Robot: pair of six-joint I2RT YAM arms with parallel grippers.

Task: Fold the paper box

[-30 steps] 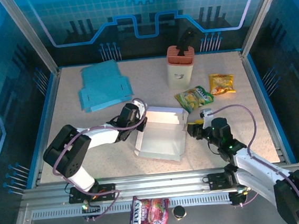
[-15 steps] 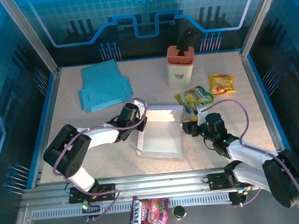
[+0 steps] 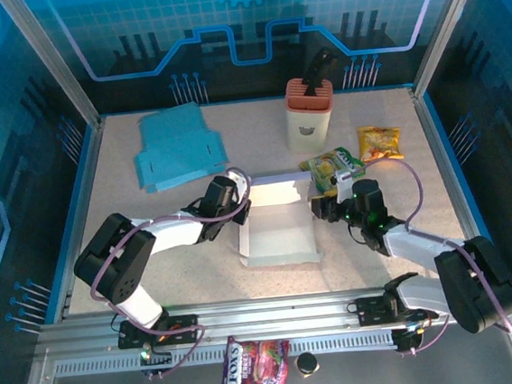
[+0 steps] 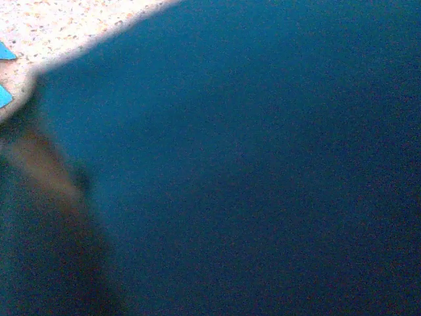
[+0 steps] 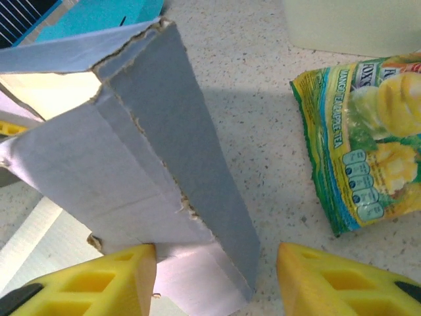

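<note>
Left gripper (image 3: pixel 240 208): pinched shut on paper box (image 3: pixel 280 235) left wall.
Right gripper (image 5: pixel 216 280): yellow pads apart, straddling a box flap.
Front packet (image 3: pixel 252 367): reads "FOX'S".

Printed words can be read in two places, both on snack packets.

On the rail at the near edge, seen from the top camera, lies a pink and purple packet (image 3: pixel 255 366). We read "FOX'S" in large white letters across its upper half. The smaller print below is too fine to read.

In the right wrist view, a green and yellow packet (image 5: pixel 368 145) lies on the table. Along its left edge we make out "MANGO" and "TEA" in small capitals, and the start of "FOX'S" at its top corner. A row of small nutrition panels sits lower down, with figures too blurred to read.
</note>
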